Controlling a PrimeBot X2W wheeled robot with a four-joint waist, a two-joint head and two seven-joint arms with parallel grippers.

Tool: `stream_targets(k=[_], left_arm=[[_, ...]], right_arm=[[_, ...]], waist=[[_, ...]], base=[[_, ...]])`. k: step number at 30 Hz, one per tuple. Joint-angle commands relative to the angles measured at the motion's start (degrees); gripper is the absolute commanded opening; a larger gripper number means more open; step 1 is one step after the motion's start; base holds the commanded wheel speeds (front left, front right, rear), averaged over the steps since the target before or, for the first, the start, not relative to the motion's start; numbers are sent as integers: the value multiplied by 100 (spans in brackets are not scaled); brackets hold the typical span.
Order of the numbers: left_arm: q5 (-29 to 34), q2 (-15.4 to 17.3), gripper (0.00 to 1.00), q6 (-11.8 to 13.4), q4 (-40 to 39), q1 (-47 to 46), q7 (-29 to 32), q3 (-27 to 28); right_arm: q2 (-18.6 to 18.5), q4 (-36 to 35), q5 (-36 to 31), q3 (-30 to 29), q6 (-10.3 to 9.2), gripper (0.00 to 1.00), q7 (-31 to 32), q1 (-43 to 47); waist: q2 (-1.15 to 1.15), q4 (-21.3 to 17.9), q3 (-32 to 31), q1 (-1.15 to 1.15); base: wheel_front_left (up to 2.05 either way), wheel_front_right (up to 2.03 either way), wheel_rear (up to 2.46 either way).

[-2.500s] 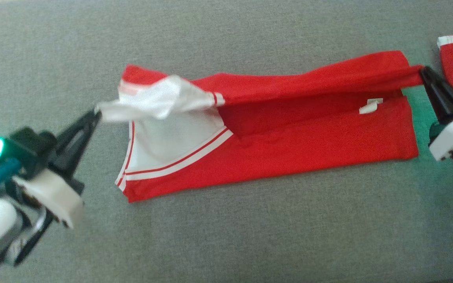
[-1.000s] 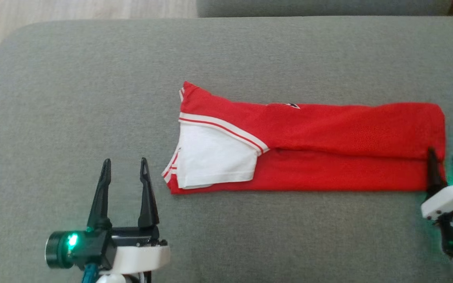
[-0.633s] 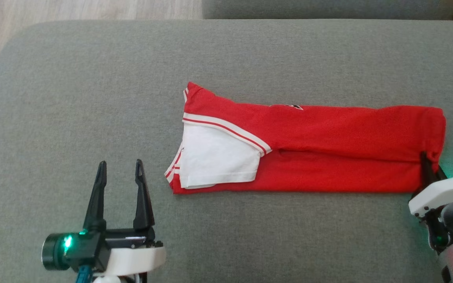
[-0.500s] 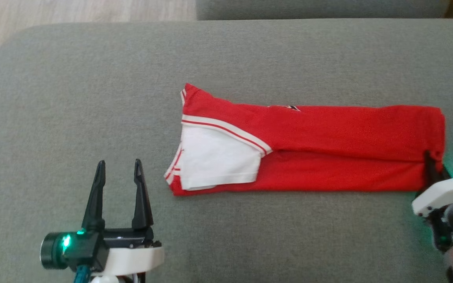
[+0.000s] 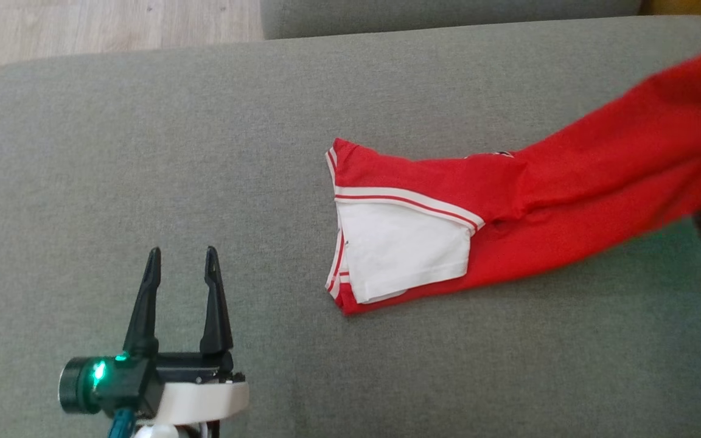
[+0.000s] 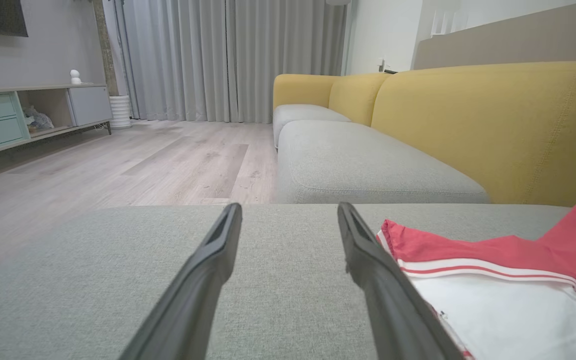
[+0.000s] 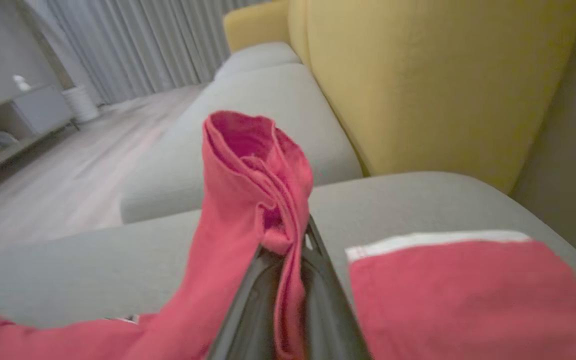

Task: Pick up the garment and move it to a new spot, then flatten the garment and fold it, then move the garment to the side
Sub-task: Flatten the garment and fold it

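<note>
Garment (image 5: pixel 509 201) first: red top w/ a white sleeve and red-white striped trim, folded into a long narrow strip. You'll see its sleeve end lying flat on the grey seat cushion (image 5: pixel 143 152), roughly mid-cushion in the head view. The other end rises off the cushion toward the upper right, blurred. That raised end is bunched and pinched in your right gripper (image 7: pixel 293 250). In the right wrist view, red cloth hangs between the two dark fingers and stands in a crumpled fold above their tips, fingers closed tight on it. (A blurred white bit of that arm shows at the head view's right edge, so judge the grip from the wrist cam.) To the right of the fingers in that wrist view lies a second red piece (image 7: pixel 468 290) w/ a white band along its far edge, flat on the cushion. Your left gripper (image 5: pixel 181 255) sits at lower left, well apart from the garment. Its fingers are spread wide w/ nothing between them, pointing up the view over bare cushion. Its wrist cam has the sleeve end off to the right of the fingers. Beyond: another grey cushion (image 6: pixel 368 165), yellow sofa back (image 6: pixel 493 125), wood floor (image 6: pixel 143 160), grey curtains (image 6: pixel 218 60).
</note>
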Motion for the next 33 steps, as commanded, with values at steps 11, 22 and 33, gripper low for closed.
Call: stream_targets(k=[11, 22, 33], left_arm=[[26, -105, 100, -142, -34, -103, -37, 223], [-80, -119, 100, -175, 110, -197, -37, 24], [-154, -120, 100, -158, 227, -218, -37, -147]], right_arm=[[1396, -2656, 197, 395, -4, 0, 1339, 471], [2440, -2059, -240, 1118, -4, 0, 1186, 389], [2445, -1057, 439, 2285, -4, 30, 311, 16]], waist=[[0, 148, -22, 0], [0, 416, 17, 0], [0, 572, -11, 0]], base=[[0, 0, 0], [0, 0, 0], [0, 0, 0]])
